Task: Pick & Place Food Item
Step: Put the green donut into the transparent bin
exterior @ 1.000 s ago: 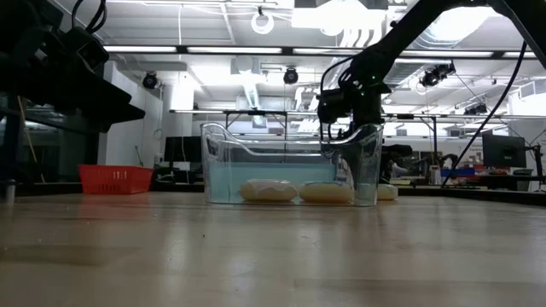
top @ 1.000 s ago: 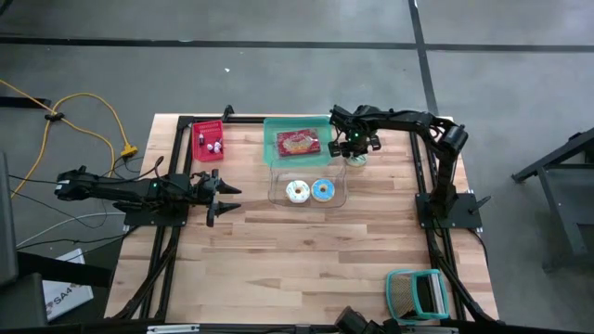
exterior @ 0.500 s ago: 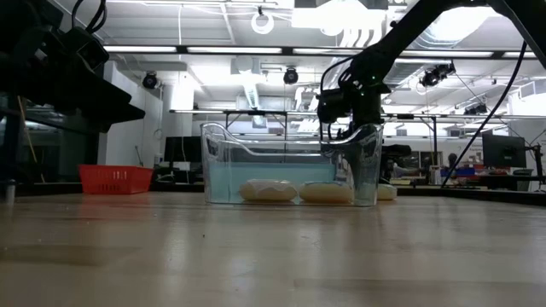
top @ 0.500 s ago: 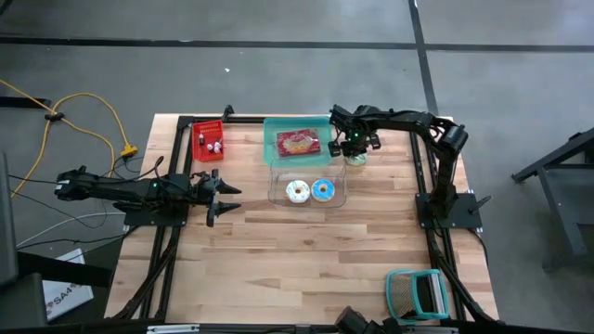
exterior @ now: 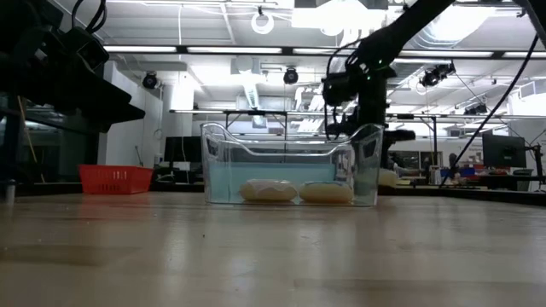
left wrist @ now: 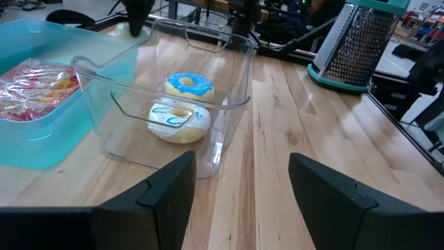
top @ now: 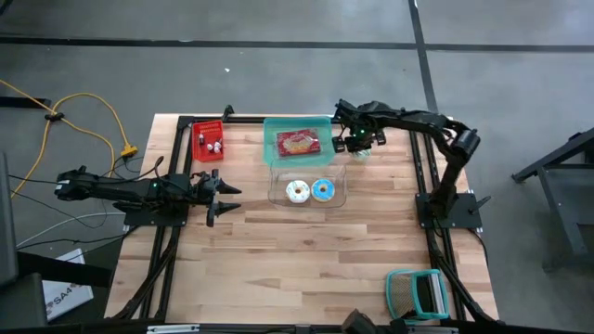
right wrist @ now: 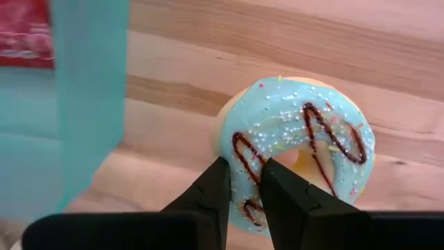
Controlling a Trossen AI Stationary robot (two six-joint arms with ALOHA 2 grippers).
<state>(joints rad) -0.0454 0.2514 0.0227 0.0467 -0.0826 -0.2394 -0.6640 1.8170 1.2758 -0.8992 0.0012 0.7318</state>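
the right hand (right wrist: 243, 182) grips the rim of a mint-frosted doughnut (right wrist: 295, 149), at three o'clock of the teal tray (top: 297, 141) on the bench (top: 306, 241); the left hand (top: 225, 197) waits open at nine o'clock.

Two dark, slender jointed arms, each gripper with two blunt black fingers (left wrist: 166, 191).

A wooden table (top: 306, 241) carries a clear tub (top: 307, 183), a teal tray (top: 270, 141) touching it behind, a small red basket (top: 208, 140) to the left, and a grater (top: 417, 292) near the front right corner.
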